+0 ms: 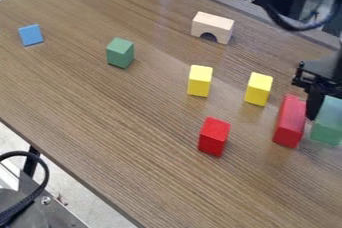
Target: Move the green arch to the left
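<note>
Eight pieces are being counted here! Two yellow blocks (pixel 200 80) are spotted, two red blocks (pixel 214 137) are called, and they're matched by two green pieces (pixel 327 122); one blue block (pixel 31 35) is tallied, one pale arch (pixel 212 26) is added!

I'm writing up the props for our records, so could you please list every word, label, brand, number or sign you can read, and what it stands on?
None can be read: the green piece at the right edge, the wooden arch and the blue block show no lettering.
Details on the dark equipment beyond the table are too small to tell.
</note>
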Motion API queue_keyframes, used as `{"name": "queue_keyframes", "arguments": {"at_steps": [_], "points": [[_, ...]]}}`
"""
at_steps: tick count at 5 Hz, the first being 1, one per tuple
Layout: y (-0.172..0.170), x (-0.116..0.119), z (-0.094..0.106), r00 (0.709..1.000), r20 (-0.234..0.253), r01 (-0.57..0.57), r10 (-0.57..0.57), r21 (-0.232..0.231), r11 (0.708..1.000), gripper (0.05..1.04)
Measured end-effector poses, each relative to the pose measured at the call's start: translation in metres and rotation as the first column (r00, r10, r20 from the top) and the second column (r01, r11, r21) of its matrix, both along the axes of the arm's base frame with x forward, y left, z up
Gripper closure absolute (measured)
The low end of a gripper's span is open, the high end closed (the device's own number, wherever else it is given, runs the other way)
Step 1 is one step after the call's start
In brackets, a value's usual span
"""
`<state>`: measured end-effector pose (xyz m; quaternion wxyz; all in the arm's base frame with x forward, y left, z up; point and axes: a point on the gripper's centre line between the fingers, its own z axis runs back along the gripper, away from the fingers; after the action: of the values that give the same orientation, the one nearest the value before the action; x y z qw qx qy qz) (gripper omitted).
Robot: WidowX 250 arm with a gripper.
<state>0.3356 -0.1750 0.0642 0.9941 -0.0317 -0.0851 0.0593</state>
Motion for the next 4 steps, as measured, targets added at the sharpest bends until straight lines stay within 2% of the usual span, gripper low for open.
{"name": "queue_keyframes", "arguments": {"at_steps": [1,2,4], "points": [[-0.0004,0.005,-0.0085,1.0,0.011,0.023,-0.024,0.045,0.999,0.521],[-0.0008,0.0073,-0.0077,0.999,0.027,0.019,-0.021,0.057,0.998,0.521],[-0.0084,0.009,-0.0072,0.999,0.053,0.012,-0.014,0.032,0.999,0.521]]}}
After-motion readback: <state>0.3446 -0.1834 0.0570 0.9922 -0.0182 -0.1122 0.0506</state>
